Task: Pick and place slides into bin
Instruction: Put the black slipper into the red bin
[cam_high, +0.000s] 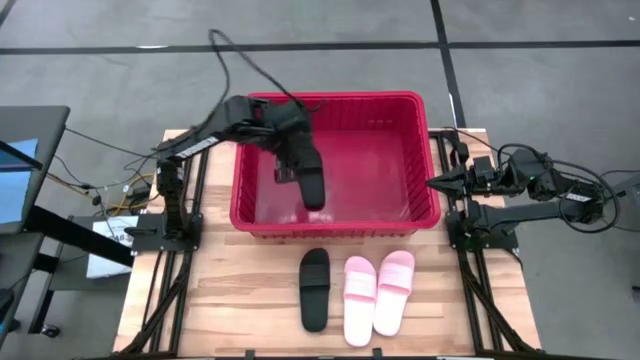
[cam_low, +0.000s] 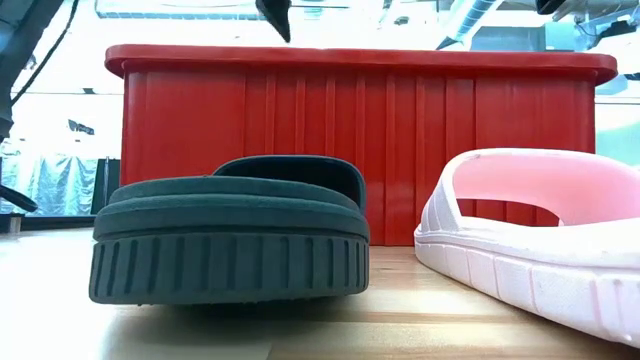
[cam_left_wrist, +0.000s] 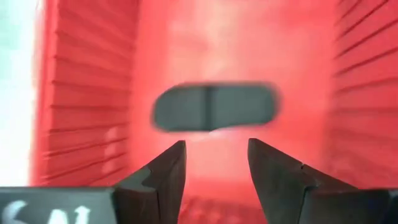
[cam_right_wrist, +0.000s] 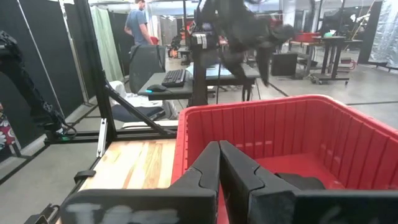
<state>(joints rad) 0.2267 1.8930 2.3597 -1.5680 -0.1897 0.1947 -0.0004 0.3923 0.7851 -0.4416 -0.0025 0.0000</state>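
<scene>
Left gripper (cam_left_wrist: 214, 165) over red bin (cam_high: 335, 222); jaws apart, empty; black slide (cam_left_wrist: 214, 107) released inside | right gripper (cam_right_wrist: 219, 165) closed, parked beside bin | black slide (cam_high: 315, 288), pink pair (cam_high: 378, 294) on table awaiting pickup

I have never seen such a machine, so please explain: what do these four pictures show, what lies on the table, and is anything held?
These are two dark robot arms at a wooden table. One camera looks down from above, one sits at table height, and one rides on each wrist. The left gripper hangs open over the large red plastic bin. Below it, one matte black slide sandal is inside the bin, so nothing is held. The other black slide sandal and the two pale pink slide sandals lie on the table in front of the bin. The right gripper waits shut at the bin's right side.
</scene>
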